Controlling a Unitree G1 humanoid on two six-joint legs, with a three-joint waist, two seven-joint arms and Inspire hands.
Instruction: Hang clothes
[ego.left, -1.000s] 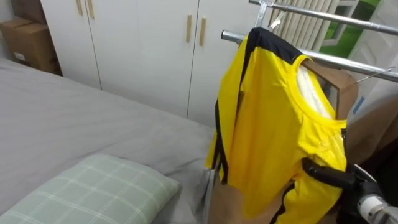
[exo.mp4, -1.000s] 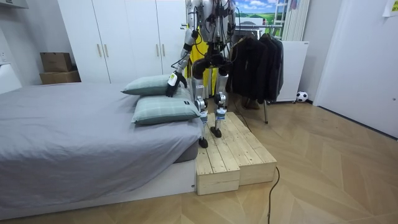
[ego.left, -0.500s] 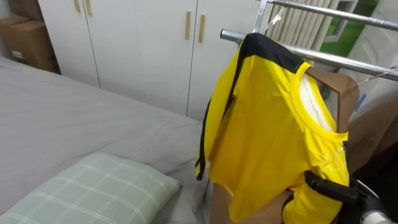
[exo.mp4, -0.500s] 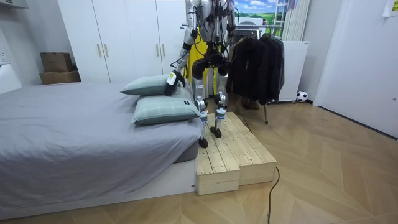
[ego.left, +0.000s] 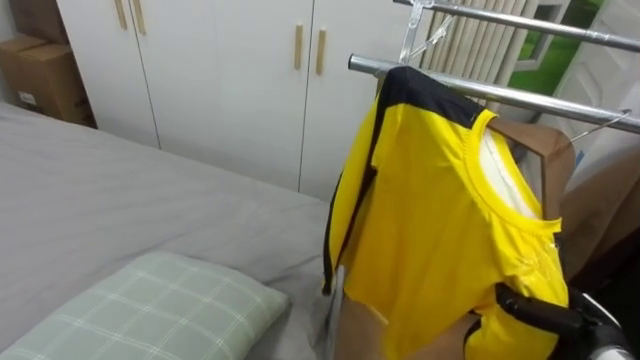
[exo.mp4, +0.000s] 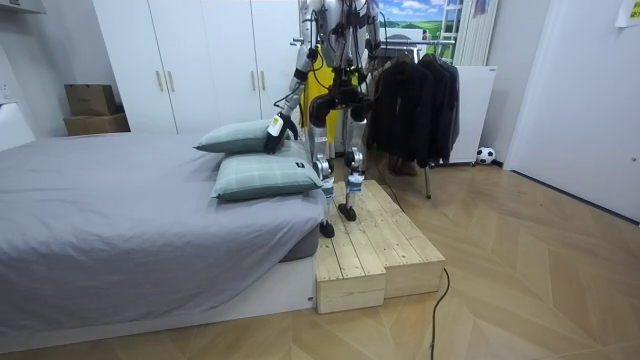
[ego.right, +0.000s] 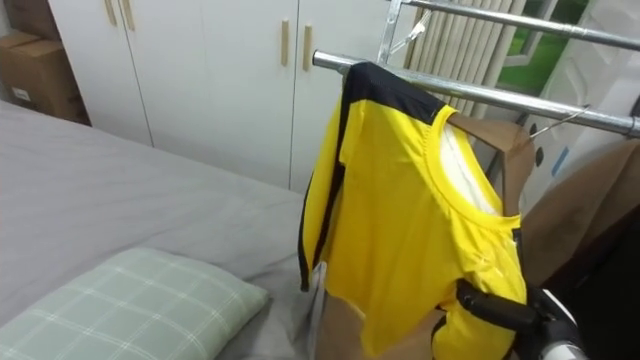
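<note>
Yellow shirt (ego.left: 440, 220) hangs from the rail (ego.left: 520, 95); your right hand (ego.left: 535, 312) meets its sleeve, lower right, grip indiscernible; left hand (exo.mp4: 276, 130) hangs by pillows (exo.mp4: 245, 137).

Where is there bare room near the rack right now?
Bare: the grey bed between the checked pillow and the white wardrobe; most of the upper rail. Crowded: the lower rail, where the yellow shirt sits beside a brown garment. Right hand at the shirt's sleeve.
</note>
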